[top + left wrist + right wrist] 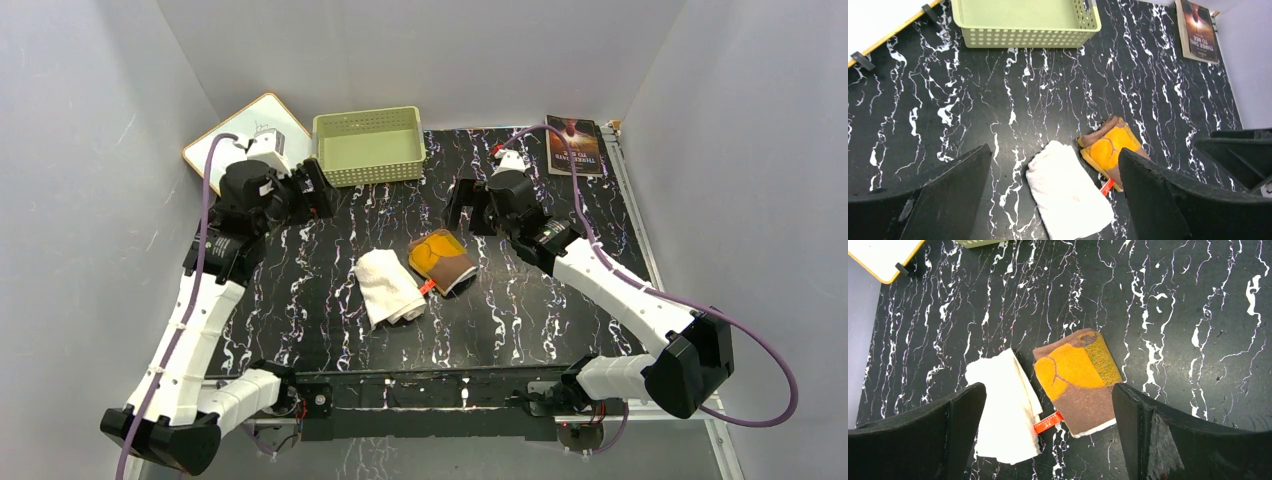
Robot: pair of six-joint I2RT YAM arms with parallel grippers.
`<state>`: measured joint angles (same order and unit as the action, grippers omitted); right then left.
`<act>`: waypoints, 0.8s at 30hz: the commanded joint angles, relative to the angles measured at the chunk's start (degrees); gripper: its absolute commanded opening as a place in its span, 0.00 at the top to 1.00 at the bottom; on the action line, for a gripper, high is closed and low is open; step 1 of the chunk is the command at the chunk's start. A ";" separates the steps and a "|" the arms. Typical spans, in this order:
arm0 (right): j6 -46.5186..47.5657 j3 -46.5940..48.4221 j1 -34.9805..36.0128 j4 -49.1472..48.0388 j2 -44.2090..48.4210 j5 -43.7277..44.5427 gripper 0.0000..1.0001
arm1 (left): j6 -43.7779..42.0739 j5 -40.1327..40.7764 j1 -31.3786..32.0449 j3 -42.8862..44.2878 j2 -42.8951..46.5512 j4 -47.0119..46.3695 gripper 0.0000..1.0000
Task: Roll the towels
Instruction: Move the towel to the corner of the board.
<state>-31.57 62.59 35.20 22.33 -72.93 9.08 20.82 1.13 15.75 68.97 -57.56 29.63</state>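
Here we log white towel (388,288) and brown towel (442,260) lying just beside each other mid-table, nearer the front edge, left gripper (322,190) and right gripper (463,206) above, jaws wide, holding nothing

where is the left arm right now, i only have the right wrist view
Observer: The left gripper hovers by the near-left corner of the green basket, touching neither the white towel nor the brown towel.
Operator: is it holding anything
Observer: No, its fingers are spread wide with nothing between them.
Operator: anything in that basket
Observer: Nothing, the green basket is empty.
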 commanded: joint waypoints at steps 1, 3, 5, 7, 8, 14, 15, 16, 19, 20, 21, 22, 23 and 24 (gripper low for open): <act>0.21 2.70 0.00 -2.70 0.48 0.62 0.02 | 2.04 4.24 0.00 2.99 -0.59 2.10 0.02; 0.21 2.25 -0.03 -2.70 0.80 0.62 0.02 | 1.69 3.74 0.04 -0.10 2.27 -1.49 0.02; 0.21 1.62 0.04 -2.70 1.46 0.62 0.02 | 0.80 0.93 0.00 -3.26 6.82 -3.46 0.02; 0.21 0.51 0.03 -2.70 2.17 0.62 0.02 | 2.03 -1.03 -0.06 -7.00 10.73 -4.85 0.02; 15.89 0.22 -0.01 -2.70 2.25 0.62 0.02 | 1.10 -3.61 -0.03 -8.06 12.06 -6.48 0.02; 26.34 1.46 0.55 -6.07 -2.41 -0.24 0.02 | -12.15 -50.41 -0.06 4.18 1.51 6.24 0.02; 26.57 2.01 0.83 -5.46 -4.18 -0.80 0.02 | -14.64 -52.26 -0.09 6.17 -0.14 9.22 0.01; 26.64 2.69 1.26 -4.93 -6.09 -1.41 0.02 | -14.37 -50.74 -0.09 6.26 -0.18 8.68 0.02; 26.23 4.66 3.13 -3.70 -13.04 -2.64 0.02 | -12.18 -41.06 -0.06 6.22 0.63 7.24 0.01; 26.09 5.30 3.83 -3.31 -15.55 -2.77 0.02 | -11.05 -38.68 -0.06 5.76 0.16 6.60 0.02; 26.02 6.07 4.68 -2.88 -17.81 -3.38 0.02 | -8.44 -36.31 -0.04 4.71 -0.34 5.60 0.02; 25.77 6.60 5.25 -2.82 -20.14 -4.02 0.02 | -5.80 -32.11 -0.06 3.51 -1.19 4.88 0.02; 25.22 7.00 5.58 -2.82 -22.20 -4.66 0.02 | -3.62 -27.97 -0.04 2.23 -2.36 4.98 0.02; 24.44 7.26 5.64 -2.86 -24.05 -5.19 0.04 | -2.50 -24.82 -0.10 1.19 -4.05 5.87 0.02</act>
<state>-7.42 66.41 39.16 19.29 -91.61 6.68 12.19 -33.69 15.86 73.28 -58.87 33.67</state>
